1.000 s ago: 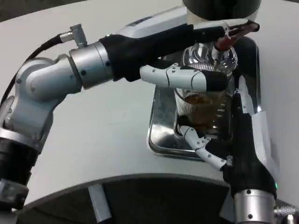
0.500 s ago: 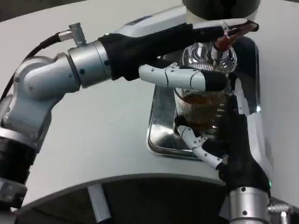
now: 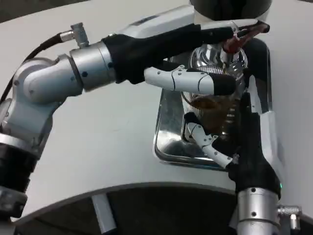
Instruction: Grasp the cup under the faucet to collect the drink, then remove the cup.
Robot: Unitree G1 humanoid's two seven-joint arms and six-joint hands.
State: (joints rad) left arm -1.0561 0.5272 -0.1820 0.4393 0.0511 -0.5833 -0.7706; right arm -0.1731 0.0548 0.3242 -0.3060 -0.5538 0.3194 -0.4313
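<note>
1. Right now the cup (image 3: 211, 113), a ribbed clear glass with brown drink inside, stands on the shiny metal drip tray (image 3: 168, 132) directly beneath the faucet (image 3: 230, 51).
2. And the right hand (image 3: 234, 137) has it: white and black fingers (image 3: 208, 142) wrap round the lower front of the glass while the dark palm presses against its right side, so the grip looks firm.
3. Up above, the left hand (image 3: 205, 58) reaches across from the picture's left to the dispenser; one long white finger with a black tip (image 3: 195, 82) lies level across the top of the cup, just at the rim.
4. Higher up, the left hand's dark upper part sits against the red tap lever (image 3: 244, 34) at the faucet; whether the fingers truly clamp that lever or merely press on it, I cannot tell from this angle.
5. Meanwhile the drink fills the cup to roughly the upper part of the ribbed wall, its brown surface showing just under that level finger.
6. Behind it all, the dark base of the dispenser (image 3: 230, 6) sits at the top edge, and the tray rests on the white table (image 3: 112, 132).
7. Both silver forearms frame the scene, left arm bent in from the left, right arm rising from the bottom edge.
</note>
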